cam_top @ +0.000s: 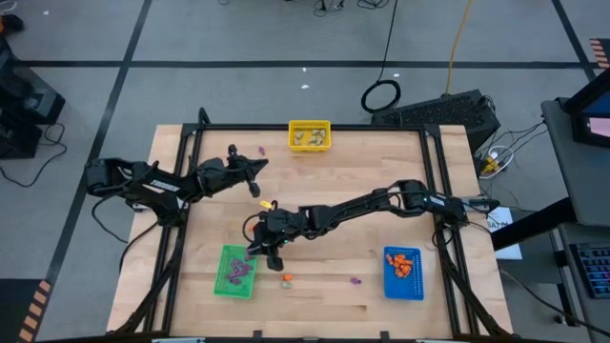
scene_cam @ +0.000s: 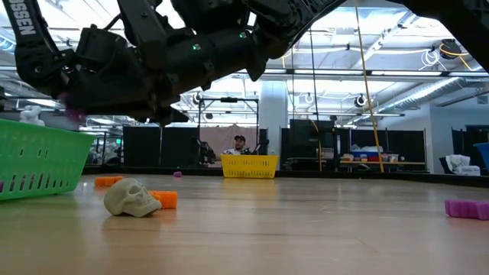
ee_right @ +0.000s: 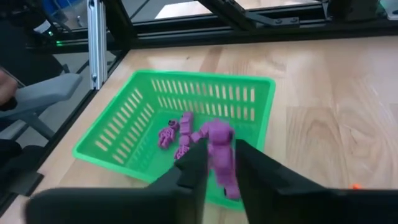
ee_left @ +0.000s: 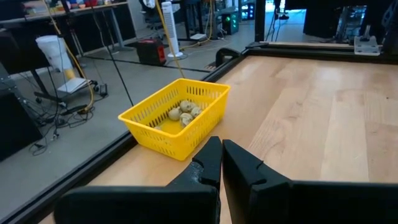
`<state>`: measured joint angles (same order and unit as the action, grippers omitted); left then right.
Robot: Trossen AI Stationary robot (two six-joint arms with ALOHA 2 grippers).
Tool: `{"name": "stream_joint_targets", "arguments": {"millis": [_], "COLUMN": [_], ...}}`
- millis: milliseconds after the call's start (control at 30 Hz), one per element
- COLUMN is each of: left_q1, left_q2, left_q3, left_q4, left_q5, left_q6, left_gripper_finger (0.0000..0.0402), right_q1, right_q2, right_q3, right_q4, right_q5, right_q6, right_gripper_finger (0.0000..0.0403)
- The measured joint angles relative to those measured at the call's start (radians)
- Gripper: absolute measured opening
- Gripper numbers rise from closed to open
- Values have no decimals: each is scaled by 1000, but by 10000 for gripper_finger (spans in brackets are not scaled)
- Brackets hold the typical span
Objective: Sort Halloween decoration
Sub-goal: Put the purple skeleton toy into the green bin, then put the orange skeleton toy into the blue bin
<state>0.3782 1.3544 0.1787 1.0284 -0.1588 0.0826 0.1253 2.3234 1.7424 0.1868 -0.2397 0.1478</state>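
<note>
Purple skeleton figure (ee_right: 221,155) sits between the right gripper's (ee_right: 217,163) fingers, above the near rim of the green bin (ee_right: 124,124). Fingers slightly apart around it; whether they grip it or are letting go cannot be told. Other purple trinkets (ee_right: 176,138) lie inside the green bin.

Risk: the figure hangs over the rim rather than the bin's middle. Released here, it could strike the edge and tip out onto the wooden table (cam_top: 324,276). It could also snag on a finger pad and be carried away from the green bin.

Unsorted near the green bin: a pale skull (scene_cam: 131,198) and orange pieces (scene_cam: 164,198) just beside it, a purple piece (scene_cam: 466,208) farther off.

Left gripper (ee_left: 221,163), fingers together and empty, waits well away from the green bin, facing the yellow bin (ee_left: 176,118) of skulls. Blue bin (cam_top: 403,273) holds orange pieces.
</note>
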Motion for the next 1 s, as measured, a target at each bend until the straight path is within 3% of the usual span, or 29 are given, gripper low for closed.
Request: {"name": "stream_joint_targets", "arguments": {"millis": [200,333,433,633,867,1000], "left_q1": [0,0,0,0,0,-7], "left_q2": [0,0,0,0,0,0], "left_q3": [0,0,0,0,4,36], "left_q4": [-14,-16,-17,-49,-77,-143], "left_q5": [0,1,21,28,82,103], "left_q6": [-1,0,1,9,8,7], "left_gripper_finger": [13,13,13,4,0,0], "right_q1": [-2,-11,-17,-33,-70,-84], "right_q2": [0,-13,-65,-162,-195,-284], "right_q3": [0,0,-1,-43,-375,-564], "right_q4": [-4,-30,-120,-215,150,357], "right_q5": [0,1,5,1,-69,-35], "right_q6": [11,-16,-93,-301,-236,-169], "right_gripper_finger": [153,169,139,14,1,0]}}
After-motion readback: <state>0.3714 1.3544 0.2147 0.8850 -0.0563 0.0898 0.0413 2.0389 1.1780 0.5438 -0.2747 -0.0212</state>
